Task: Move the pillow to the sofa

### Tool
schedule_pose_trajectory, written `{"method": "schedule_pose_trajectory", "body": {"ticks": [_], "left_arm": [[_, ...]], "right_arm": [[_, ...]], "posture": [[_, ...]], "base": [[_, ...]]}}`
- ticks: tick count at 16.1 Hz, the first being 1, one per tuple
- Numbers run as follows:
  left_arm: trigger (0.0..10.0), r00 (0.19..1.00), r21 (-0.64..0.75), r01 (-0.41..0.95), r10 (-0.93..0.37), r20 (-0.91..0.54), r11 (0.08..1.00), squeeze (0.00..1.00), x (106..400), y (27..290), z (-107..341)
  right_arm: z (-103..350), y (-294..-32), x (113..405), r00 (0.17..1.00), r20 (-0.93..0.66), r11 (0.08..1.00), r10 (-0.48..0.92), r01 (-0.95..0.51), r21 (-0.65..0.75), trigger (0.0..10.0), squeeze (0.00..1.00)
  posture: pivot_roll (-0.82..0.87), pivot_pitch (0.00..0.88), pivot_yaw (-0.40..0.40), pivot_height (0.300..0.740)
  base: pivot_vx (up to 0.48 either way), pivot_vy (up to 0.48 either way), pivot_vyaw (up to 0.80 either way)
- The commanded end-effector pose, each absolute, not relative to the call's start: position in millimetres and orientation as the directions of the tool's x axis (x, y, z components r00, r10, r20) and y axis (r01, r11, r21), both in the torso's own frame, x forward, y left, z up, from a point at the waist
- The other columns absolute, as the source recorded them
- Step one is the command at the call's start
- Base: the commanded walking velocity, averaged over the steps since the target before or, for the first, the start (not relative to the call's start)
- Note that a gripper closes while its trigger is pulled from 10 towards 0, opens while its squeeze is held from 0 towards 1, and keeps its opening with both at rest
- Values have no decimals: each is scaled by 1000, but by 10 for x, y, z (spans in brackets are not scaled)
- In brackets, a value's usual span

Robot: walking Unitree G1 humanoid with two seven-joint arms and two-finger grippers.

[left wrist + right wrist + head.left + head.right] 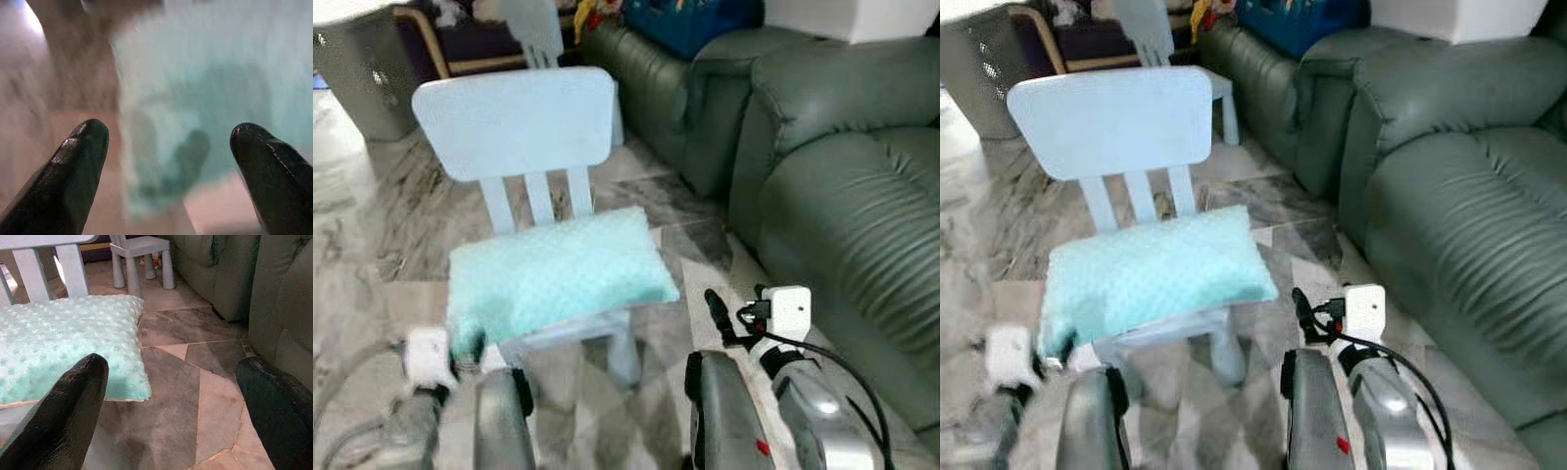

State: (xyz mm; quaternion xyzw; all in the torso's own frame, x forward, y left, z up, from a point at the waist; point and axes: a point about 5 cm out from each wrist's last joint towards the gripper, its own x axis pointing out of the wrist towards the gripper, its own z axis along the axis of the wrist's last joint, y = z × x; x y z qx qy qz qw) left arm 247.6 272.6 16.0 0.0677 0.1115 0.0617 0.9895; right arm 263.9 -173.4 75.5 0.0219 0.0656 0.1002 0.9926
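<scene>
We see the mint pillow [558, 274] lying across the seat of the pale blue chair [514, 122], overhanging its front edge; our left claw [166, 147] is spread, seemingly close at the pillow's corner, our right claw [171, 382] spread beside it, the green sofa [842, 196] nearby

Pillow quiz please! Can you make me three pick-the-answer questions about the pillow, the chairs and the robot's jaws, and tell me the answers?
1. Where is the pillow?
A. on the sofa
B. on the seat of the small chair
C. on the floor

2. What colour is the pillow?
A. red
B. black
C. light mint green

3. How do the left gripper jaws stand?
A. open, with a gap between them
C. shut on the pillow
B. shut on a chair leg

Answers: 1 B, it lies on the pale blue chair, while the green sofa beside it holds no pillow. 2 C, both eye views show it mint. 3 A, the left wrist view shows two fingers apart with the pillow beyond.
</scene>
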Motion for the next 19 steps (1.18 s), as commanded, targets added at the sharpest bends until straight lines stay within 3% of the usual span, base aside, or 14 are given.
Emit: {"method": "schedule_pose_trajectory", "body": {"ticks": [1,5,9,12,17,19], "left_arm": [[10000,983,171,-161,173,-60,972,0,2675,2804,569],[10000,964,158,-254,238,118,954,0,2885,2786,1216],[10000,942,142,-333,322,94,932,0,2968,2784,1341],[10000,905,96,-426,424,38,900,0,3021,2923,1429],[10000,883,-56,-459,449,-135,887,0,3224,3048,1393],[10000,903,-196,-412,369,-222,890,0,3352,2999,1372]], "right_arm": [[873,-1755,2727,973,-86,976,216,-214,33,10000,0],[1192,-1828,2964,970,-6,970,244,-244,-17,10000,0],[1391,-1740,3214,948,39,949,315,-313,-45,10000,0],[1622,-1708,3402,926,93,931,365,-360,-63,10000,0],[1935,-1626,3784,902,139,903,409,-422,81,10000,0],[1997,-1478,3908,848,121,814,516,-530,239,10000,0]], "posture": [[-86,32,20,417],[-72,70,15,417],[-51,108,21,398],[-31,148,35,398],[-23,191,41,398],[-19,211,42,398]], "base": [[0,0,0],[0,0,0],[0,0,0],[0,0,0],[0,0,0],[0,0,0]]}}
